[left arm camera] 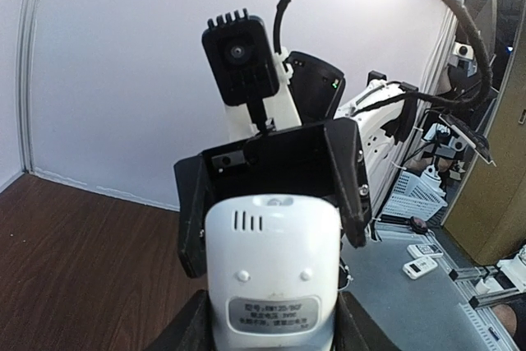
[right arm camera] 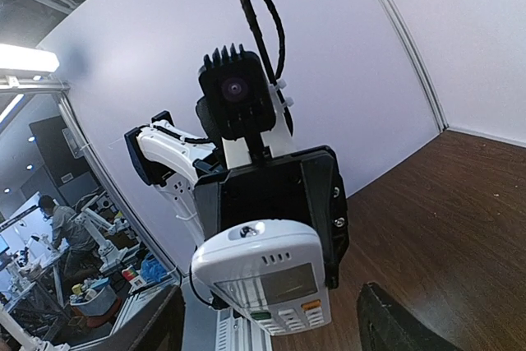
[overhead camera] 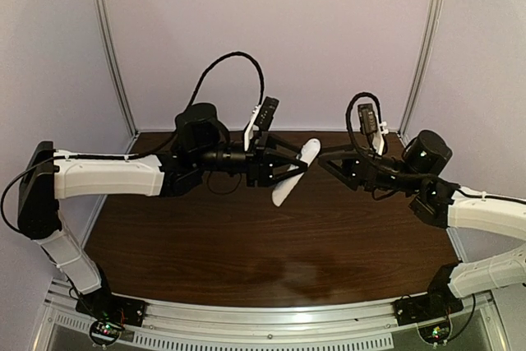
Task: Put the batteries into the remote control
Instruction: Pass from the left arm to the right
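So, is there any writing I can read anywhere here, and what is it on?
The label on the back of the remote control: several lines of small print, partly readable, with the Chinese words for model and rated voltage.
The display on its front: no digits showing.
The buttons: marks too small to read.
Nothing else shows readable text.

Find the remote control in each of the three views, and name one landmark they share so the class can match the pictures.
Top external: the remote control hangs tilted at mid-picture.
Left wrist: bottom centre, its labelled back facing the camera.
Right wrist: lower centre, its display side facing the camera.
Shared landmark: the brown wooden table.
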You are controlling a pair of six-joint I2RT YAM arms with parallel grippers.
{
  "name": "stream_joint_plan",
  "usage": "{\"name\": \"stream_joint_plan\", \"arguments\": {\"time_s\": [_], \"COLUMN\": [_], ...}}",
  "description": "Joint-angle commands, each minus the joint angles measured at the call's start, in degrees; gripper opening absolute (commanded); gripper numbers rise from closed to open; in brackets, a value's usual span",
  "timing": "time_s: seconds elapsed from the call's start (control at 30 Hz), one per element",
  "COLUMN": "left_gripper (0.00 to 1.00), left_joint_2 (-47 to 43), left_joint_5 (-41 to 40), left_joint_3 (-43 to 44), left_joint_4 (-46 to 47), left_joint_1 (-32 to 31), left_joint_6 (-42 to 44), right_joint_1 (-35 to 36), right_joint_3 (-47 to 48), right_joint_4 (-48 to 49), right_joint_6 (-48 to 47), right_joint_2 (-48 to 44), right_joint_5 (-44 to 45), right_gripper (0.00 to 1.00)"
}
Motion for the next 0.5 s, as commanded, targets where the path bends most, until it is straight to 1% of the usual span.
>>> {"name": "stream_joint_plan", "arguments": {"time_s": [0.0, 0.17, 0.33, 0.4, 0.47], "left_gripper": [0.24, 0.24, 0.24, 0.24, 0.24], "left_joint_2": [0.6, 1.2, 1.4, 1.6, 1.8], "left_joint_5": [1.5, 2.1, 2.3, 2.1, 2.5], "left_joint_3": [-1.1, -1.7, -2.0, -2.1, -2.2], "left_joint_4": [7.4, 9.4, 9.9, 10.1, 10.5], "left_joint_1": [-0.1, -0.1, -0.2, -0.2, -0.2], "left_joint_6": [-2.9, -4.6, -5.2, -5.5, -5.9], "right_joint_1": [1.7, 3.1, 3.7, 3.7, 3.8], "right_joint_3": [3.2, 5.4, 6.3, 6.4, 6.5], "right_joint_4": [0.9, -2.0, -2.9, -3.1, -3.5], "right_joint_6": [-1.6, -4.4, -5.3, -5.4, -5.6], "right_joint_2": [1.1, 2.0, 3.0, 3.3, 3.5], "right_joint_5": [-0.2, 1.1, 1.1, 1.2, 1.5], "right_gripper": [0.71, 0.61, 0.51, 0.50, 0.55]}}
